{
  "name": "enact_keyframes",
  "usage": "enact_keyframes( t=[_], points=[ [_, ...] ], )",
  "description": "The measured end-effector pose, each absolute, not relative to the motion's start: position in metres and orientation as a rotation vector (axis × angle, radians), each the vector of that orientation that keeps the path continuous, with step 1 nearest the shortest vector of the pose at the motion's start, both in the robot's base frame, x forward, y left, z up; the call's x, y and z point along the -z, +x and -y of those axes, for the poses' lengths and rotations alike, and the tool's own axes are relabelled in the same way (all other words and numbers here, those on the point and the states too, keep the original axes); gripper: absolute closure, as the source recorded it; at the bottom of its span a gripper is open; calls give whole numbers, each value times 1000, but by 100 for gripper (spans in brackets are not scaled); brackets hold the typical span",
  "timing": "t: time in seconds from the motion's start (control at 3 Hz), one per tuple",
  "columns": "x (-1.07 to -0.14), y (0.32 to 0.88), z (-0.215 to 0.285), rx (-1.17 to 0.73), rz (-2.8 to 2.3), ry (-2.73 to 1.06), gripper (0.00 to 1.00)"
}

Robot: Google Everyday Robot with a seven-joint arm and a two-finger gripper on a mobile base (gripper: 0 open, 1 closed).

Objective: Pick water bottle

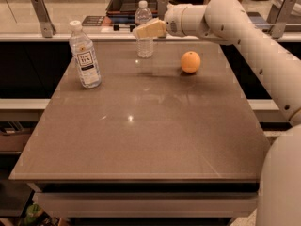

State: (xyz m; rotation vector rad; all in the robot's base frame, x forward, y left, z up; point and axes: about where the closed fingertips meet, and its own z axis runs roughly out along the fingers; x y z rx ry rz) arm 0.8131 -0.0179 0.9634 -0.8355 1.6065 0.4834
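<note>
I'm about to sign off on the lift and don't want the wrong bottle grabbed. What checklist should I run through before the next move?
1. Target: the gripper is level with the upper part of the slim water bottle, not at the bigger labelled bottle: ok.
2. Water bottle upright near the far edge of the table: ok.
3. Grip firm enough to lift: cannot tell.
4. Orange apart from the water bottle and the gripper: ok.
5. Labelled bottle stands well apart from the gripper, upright: ok.
6. Room above the water bottle to raise it: ok, nothing shows over its cap.
</note>
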Motion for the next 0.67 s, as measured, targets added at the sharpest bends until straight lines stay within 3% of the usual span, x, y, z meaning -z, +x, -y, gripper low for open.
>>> enact_keyframes(
  t=[0.67],
  points=[
    [-947,843,15,-538,-1609,-814,0]
  ],
)
